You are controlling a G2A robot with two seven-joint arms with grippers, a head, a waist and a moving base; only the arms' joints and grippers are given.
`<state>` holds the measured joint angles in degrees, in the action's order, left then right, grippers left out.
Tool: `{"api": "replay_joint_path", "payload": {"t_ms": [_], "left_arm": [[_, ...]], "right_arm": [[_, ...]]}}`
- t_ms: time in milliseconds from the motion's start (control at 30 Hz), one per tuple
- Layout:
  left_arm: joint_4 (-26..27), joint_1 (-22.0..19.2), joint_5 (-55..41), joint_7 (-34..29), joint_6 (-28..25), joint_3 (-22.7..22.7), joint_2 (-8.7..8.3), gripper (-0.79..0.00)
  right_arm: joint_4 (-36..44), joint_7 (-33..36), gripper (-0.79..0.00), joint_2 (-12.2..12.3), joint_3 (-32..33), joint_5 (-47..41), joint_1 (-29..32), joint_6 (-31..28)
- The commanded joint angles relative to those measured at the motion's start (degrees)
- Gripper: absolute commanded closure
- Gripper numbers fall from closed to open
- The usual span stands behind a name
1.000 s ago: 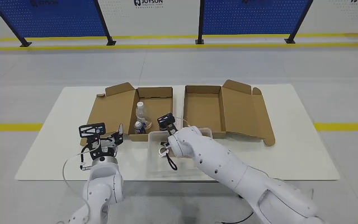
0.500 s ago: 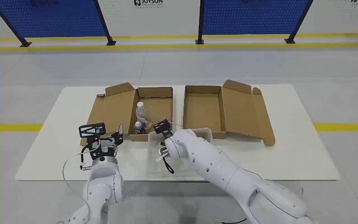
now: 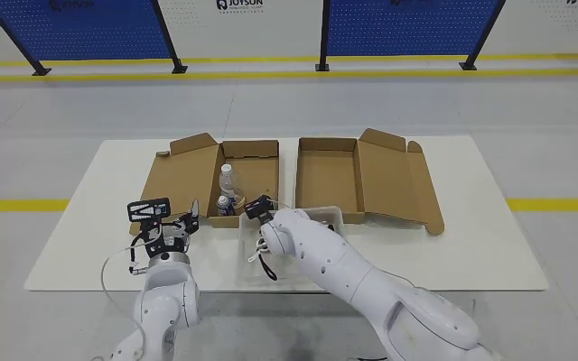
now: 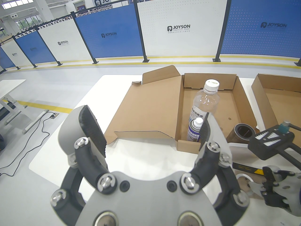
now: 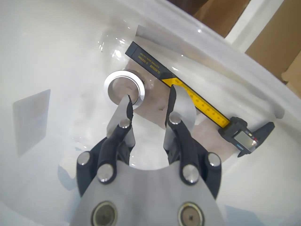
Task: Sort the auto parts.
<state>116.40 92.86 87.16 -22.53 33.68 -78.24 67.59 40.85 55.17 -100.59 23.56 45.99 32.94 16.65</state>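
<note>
yellow-and-black digital caliper [image 5: 200, 103]: flat in clear plastic bin [image 5: 211, 55] — long axis along its wall, plain end by silver metal ring [image 5: 107, 88]
right gripper [image 5: 150, 94]: half open, empty
left gripper [image 4: 147, 116]: wide open, empty

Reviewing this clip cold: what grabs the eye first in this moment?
The right gripper hangs open inside the translucent bin, over a metal ring beside a yellow-scaled digital caliper. Nearby, a clear bottle and spray can sit in the left cardboard box.

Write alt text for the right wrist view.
The right tool, jaws open, hangs inside a translucent white plastic bin over a shiny silver metal ring. A black-and-yellow digital caliper lies beside the ring on the bin floor.
</note>
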Motion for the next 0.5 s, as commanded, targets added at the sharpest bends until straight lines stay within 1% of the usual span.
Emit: {"api": "replay_joint_path", "payload": {"t_ms": [0,33,167,233,300,400,467], "left_arm": [[0.0,0.0,0.0,0.0,0.0,0.0,0.00,-0.785],[0.0,0.0,0.0,0.0,0.0,0.0,0.00,-0.785],[0.0,0.0,0.0,0.0,0.0,0.0,0.00,-0.785],[0.0,0.0,0.0,0.0,0.0,0.0,0.00,-0.785],[0.0,0.0,0.0,0.0,0.0,0.0,0.00,-0.785],[0.0,0.0,0.0,0.0,0.0,0.0,0.00,-0.785],[0.0,0.0,0.0,0.0,0.0,0.0,0.00,-0.785]], "right_arm": [[-1.2,-0.1,-0.311,-0.5,-0.1,0.1,-0.1,-0.3],[-1.7,-0.2,-0.314,-0.8,-0.1,0.1,-0.1,-0.5],[-3.6,-0.5,-0.280,-1.7,0.0,0.0,-0.4,-1.2],[-4.4,-0.6,-0.237,-2.1,0.1,0.1,-0.5,-1.4],[-5.1,-0.7,-0.231,-2.5,0.2,0.2,-0.6,-1.8],[-6.2,-0.7,-0.188,-3.1,0.3,0.3,-0.6,-2.2],[-6.9,-0.7,-0.185,-3.4,0.4,0.3,-0.6,-2.4]]}}
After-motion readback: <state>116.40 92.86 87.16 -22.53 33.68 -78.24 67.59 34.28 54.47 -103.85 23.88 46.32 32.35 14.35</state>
